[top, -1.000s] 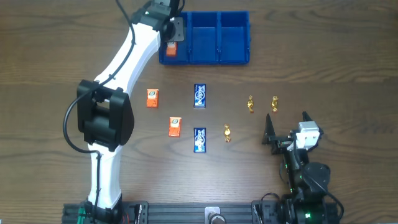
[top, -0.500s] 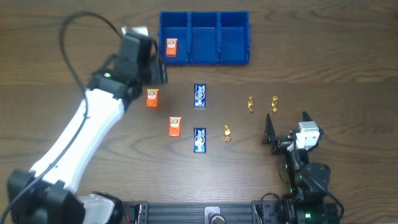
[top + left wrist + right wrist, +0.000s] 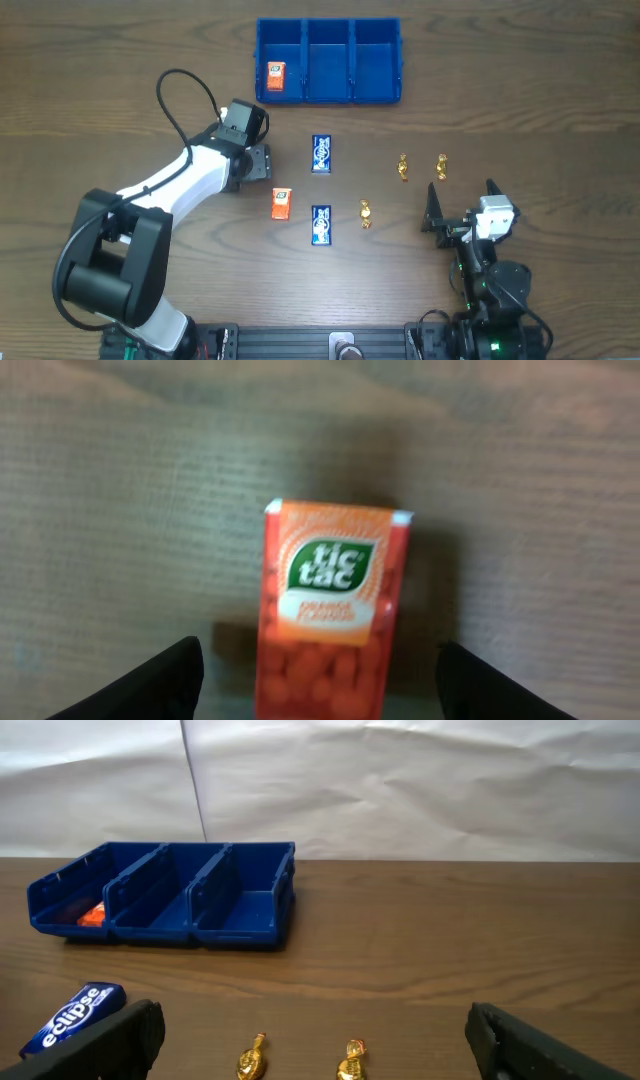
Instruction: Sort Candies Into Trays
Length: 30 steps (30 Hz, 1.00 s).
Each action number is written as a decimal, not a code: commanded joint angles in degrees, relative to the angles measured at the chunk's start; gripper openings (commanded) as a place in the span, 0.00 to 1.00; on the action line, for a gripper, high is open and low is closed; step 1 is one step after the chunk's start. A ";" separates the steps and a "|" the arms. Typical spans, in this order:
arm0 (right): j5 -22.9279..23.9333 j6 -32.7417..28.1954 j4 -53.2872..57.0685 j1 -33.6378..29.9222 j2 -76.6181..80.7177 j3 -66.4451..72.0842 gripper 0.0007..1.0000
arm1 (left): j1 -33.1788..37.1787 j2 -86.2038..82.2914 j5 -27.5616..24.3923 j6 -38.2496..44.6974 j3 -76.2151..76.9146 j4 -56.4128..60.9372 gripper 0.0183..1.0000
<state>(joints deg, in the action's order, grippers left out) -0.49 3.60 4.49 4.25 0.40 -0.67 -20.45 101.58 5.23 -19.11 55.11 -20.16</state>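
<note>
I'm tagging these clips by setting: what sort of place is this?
Probably a robotics lab bench, not a home or shop: two robot arms stand at the edge of a wooden table, candies lie in neat rows before a blue three-bin tray, and a plain white sheet screens the room behind.

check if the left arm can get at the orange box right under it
Probably yes: the left gripper is open, one finger each side of the orange box, nothing between them.
</note>
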 commanded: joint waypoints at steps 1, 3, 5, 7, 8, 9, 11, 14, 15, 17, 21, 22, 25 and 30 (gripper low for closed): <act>-0.07 -0.70 0.24 0.28 -0.26 0.24 1.00 | 0.31 1.68 -0.63 0.35 0.44 1.03 0.73; -0.07 -0.68 0.24 0.28 -0.26 0.24 1.00 | 0.31 2.16 -0.81 0.50 0.46 1.31 0.73; -0.07 -0.68 0.24 0.28 -0.28 0.24 1.00 | 0.31 2.27 -0.79 0.72 0.46 1.60 0.69; -0.07 -0.68 0.24 0.28 -0.26 0.24 1.00 | 0.57 2.27 -0.85 0.70 0.46 1.60 0.64; -0.07 -0.70 0.24 0.28 -0.28 0.24 1.00 | 0.74 2.29 -0.87 0.70 0.46 1.57 0.59; -0.07 -0.70 0.24 0.28 -0.26 0.24 1.00 | 0.96 2.29 -1.07 0.70 0.46 1.55 0.55; -0.07 -0.70 0.24 0.28 -0.26 0.24 1.00 | 1.16 2.29 -1.66 0.72 0.46 1.55 0.45; -0.09 -0.68 0.24 0.28 -0.26 0.22 1.00 | 1.16 2.29 -2.12 0.70 0.46 1.53 0.32; -0.07 -0.68 0.24 0.28 -0.28 0.24 1.00 | 1.16 2.29 -2.12 0.68 0.48 1.53 0.31; -0.07 -0.70 0.24 0.28 -0.26 0.24 1.00 | 1.16 2.10 -2.34 0.63 0.85 1.42 0.29; -0.07 -0.68 0.24 0.28 -0.28 0.24 1.00 | -0.79 -4.17 0.04 -0.85 9.22 -5.55 0.29; -0.09 -0.68 0.24 0.28 -0.26 0.24 1.00 | -3.13 -6.34 4.87 -2.45 15.96 -10.01 0.29; -0.07 -0.68 0.24 0.28 -0.26 0.24 1.00 | -5.62 -4.92 9.35 -2.16 30.14 -15.17 0.29; -0.09 -0.70 0.24 0.28 -0.28 0.22 1.00 | -3.69 10.34 6.38 0.28 54.71 -21.99 0.31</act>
<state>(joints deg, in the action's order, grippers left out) -0.49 3.60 4.47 4.25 0.38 -0.64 -25.89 101.67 11.55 -19.99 100.64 -38.35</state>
